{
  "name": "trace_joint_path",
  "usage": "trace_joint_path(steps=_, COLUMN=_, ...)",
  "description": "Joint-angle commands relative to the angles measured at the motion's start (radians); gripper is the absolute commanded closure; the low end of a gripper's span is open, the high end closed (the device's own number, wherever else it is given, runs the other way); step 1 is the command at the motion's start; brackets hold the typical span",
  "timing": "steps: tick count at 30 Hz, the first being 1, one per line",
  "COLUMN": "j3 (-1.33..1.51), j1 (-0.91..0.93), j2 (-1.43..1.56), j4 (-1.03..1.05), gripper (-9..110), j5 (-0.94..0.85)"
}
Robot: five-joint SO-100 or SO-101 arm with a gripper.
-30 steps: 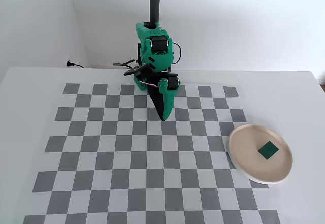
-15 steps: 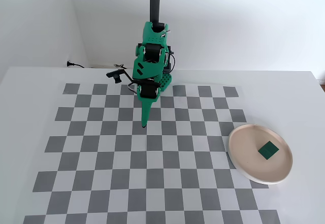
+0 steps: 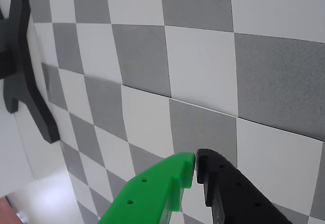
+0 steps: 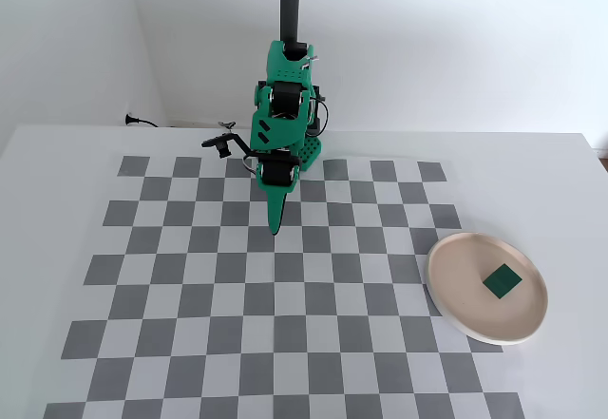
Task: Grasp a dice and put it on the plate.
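Observation:
In the fixed view the dark green dice (image 4: 501, 281) lies on the pale plate (image 4: 456, 257) at the right of the checkerboard. My gripper (image 4: 277, 227) hangs point-down over the board's upper middle, far left of the plate, folded close to the green arm. In the wrist view the gripper (image 3: 196, 165) shows a green finger and a black finger with tips nearly touching, shut on nothing, above grey and white squares. The dice and plate are out of the wrist view.
The green arm base (image 4: 285, 105) and a black pole (image 4: 290, 1) stand at the back of the board. A black bracket (image 3: 20, 66) shows at the left of the wrist view. A cable (image 4: 142, 121) lies by the back wall.

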Motion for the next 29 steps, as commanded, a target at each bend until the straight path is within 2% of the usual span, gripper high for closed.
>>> trace_joint_path(steps=1, j3=-0.018, j1=-0.009, j2=0.012, j4=-0.011, gripper=106, j5=-0.035)
trace_joint_path(steps=29, j3=-0.017, j1=-0.012, j2=0.012, j4=-0.014, gripper=106, j5=-0.051)
